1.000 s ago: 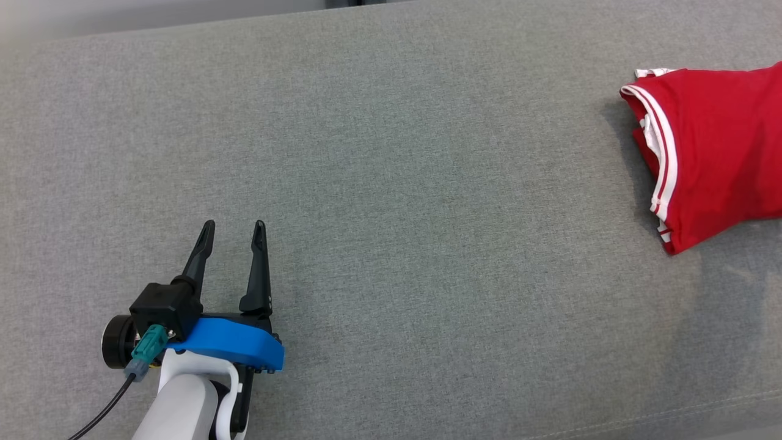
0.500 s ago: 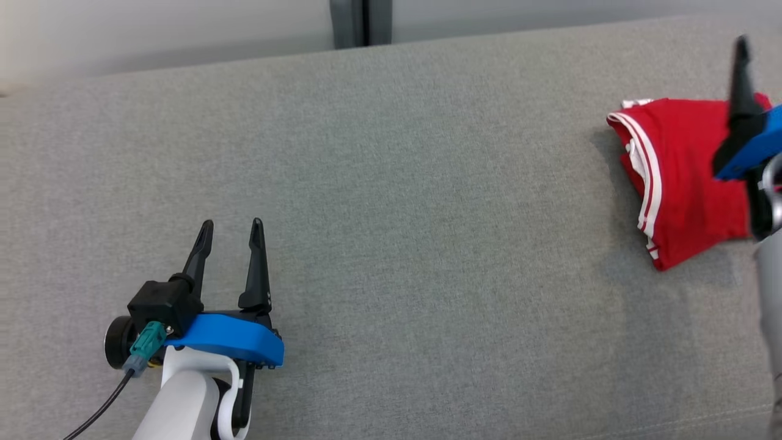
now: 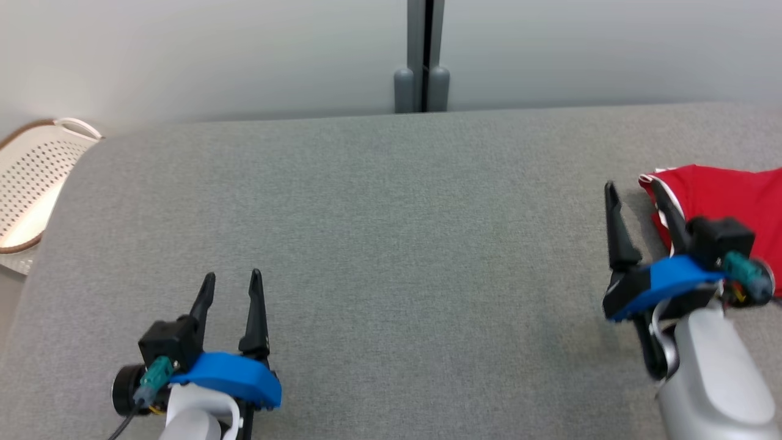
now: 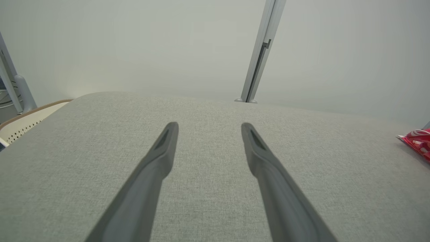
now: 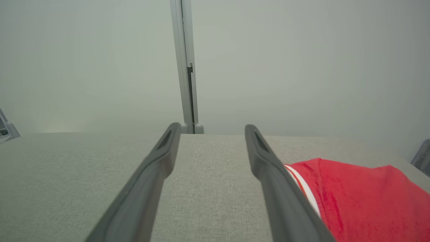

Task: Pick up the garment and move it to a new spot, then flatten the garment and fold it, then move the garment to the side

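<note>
Right gripper gapes empty beside red garment; left gripper wide; basket far left.

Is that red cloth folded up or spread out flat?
Folded, it seems: the red garment lies compact, white-trimmed edges layered; partly cropped.

Matt red cloth garment on rough grey woven surface

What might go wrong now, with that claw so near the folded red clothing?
1. The open right gripper sits beside the striped edge of the folded red garment; a sideways swing might snag it and undo the fold.
2. The garment runs past the head view's right side, so it may lie near an edge of the grey cushion and slip off.
</note>
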Motion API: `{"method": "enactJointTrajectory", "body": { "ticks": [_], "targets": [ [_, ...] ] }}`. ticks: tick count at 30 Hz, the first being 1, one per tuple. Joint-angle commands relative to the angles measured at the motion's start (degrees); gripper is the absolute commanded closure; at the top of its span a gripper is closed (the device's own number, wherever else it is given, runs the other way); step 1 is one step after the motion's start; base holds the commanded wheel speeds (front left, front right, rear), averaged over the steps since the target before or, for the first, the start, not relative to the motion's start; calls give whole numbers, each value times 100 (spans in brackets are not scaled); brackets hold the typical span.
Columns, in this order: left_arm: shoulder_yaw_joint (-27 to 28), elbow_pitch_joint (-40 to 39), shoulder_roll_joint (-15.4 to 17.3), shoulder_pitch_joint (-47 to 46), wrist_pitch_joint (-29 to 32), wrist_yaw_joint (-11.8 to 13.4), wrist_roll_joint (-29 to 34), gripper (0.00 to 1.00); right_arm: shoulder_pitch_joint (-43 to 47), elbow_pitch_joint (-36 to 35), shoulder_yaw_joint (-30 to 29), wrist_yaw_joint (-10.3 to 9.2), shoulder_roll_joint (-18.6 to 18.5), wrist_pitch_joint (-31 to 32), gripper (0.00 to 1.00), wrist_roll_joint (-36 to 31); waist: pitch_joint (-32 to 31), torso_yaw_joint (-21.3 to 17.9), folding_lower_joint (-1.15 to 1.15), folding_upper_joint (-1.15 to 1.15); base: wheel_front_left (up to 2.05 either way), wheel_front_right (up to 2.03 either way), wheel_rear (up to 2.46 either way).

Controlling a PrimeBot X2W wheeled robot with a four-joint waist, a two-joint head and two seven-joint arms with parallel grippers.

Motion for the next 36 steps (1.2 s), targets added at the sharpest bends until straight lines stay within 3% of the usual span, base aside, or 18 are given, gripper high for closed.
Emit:
{"method": "enactJointTrajectory", "body": {
  "ticks": [1,8,16,36],
  "targets": [
    [-34,-1,3,167,-34,-44,55,0,465,-309,-24,1,122,-36,0,-24,-100,70,1,1,0,0,0],
    [-76,-109,-5,621,-33,-42,146,0,1685,-1270,-133,1,382,-40,0,-75,-361,215,1,1,0,0,0],
    [-105,-194,-12,876,-3,50,93,0,2519,-1882,81,1,389,-10,0,553,-481,241,1,1,0,0,0],
    [-215,-276,43,947,-12,165,103,0,2928,-2087,40,1,390,237,0,649,-528,197,1,1,0,0,0]
  ]
}}
